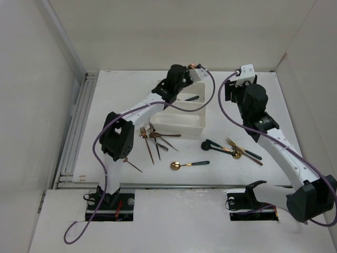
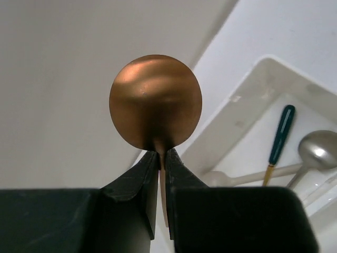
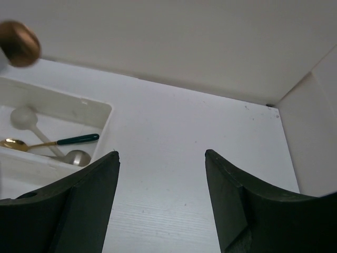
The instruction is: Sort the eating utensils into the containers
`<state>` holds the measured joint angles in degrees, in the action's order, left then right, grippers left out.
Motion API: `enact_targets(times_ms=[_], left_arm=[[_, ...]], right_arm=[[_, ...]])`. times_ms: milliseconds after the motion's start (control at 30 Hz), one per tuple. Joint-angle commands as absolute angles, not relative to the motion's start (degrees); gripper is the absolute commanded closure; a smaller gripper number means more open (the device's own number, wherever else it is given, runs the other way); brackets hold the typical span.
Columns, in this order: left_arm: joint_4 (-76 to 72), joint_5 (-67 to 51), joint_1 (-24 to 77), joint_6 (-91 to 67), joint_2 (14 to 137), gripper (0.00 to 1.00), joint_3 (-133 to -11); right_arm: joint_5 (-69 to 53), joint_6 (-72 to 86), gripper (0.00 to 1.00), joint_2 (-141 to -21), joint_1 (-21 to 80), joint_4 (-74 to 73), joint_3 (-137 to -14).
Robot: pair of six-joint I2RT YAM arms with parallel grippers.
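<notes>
My left gripper [image 2: 162, 154] is shut on the neck of a copper spoon [image 2: 156, 101] and holds it up over the far white tray [image 2: 253, 84]. From above, the gripper [image 1: 188, 70] and the spoon [image 1: 194, 66] are at the trays' far edge. That tray [image 3: 103, 108] holds a gold spoon with a green handle [image 3: 52, 142], a silver spoon [image 3: 78, 157] and a white spoon [image 3: 23, 117]. My right gripper [image 3: 162, 155] is open and empty above bare table, right of the trays [image 1: 179, 124]. Copper forks and spoons [image 1: 154, 138] lie in front of the trays.
A gold spoon with a green handle [image 1: 189, 164], a black spoon [image 1: 210, 145] and gold forks [image 1: 243, 150] lie on the table to the front right. One copper utensil [image 1: 132, 165] lies near the left arm. White walls stand around the table.
</notes>
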<state>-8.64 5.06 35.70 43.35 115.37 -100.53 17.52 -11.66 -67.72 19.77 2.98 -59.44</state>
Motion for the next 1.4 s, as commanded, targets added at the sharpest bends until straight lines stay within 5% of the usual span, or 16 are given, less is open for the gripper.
enact_targets(times_ms=[0,233,300,333,467,567,833,1033,1367], left_arm=[[-17.31,7.65,35.77,51.68,118.03,1.00,-100.36],[-12.76,11.34,37.09,52.91,124.71,0.96,-102.83],[-12.05,11.95,37.09,51.43,124.72,0.61,-102.13],[-12.04,12.74,37.79,50.55,124.19,0.24,-102.13],[-9.51,13.97,37.79,44.75,122.78,0.08,-104.66],[-3.45,11.79,37.79,37.92,121.46,0.08,-110.02],[9.21,-1.47,32.70,10.93,113.13,0.08,-119.44],[17.74,-10.36,22.25,-9.47,110.14,0.11,-122.08],[21.45,-11.60,3.79,-15.46,99.06,0.14,-102.50]], right_arm=[[18.10,-9.58,0.29,-63.21,18.98,6.68,-56.87],[18.11,-9.05,0.27,-57.84,17.84,6.68,-52.39],[18.11,-9.57,0.26,-57.83,17.84,6.68,-52.38],[18.11,-9.58,0.25,-57.83,17.84,6.68,-52.38],[17.25,-9.06,0.08,-58.53,15.83,2.66,-53.87],[3.71,-9.67,0.06,-63.08,10.12,-9.95,-59.57],[-5.27,-17.92,0.18,-68.55,7.29,-27.76,-62.32],[-7.73,-31.25,0.23,-70.39,20.28,-38.03,-54.86],[-2.80,-31.03,0.23,-75.15,35.60,-29.22,-43.51]])
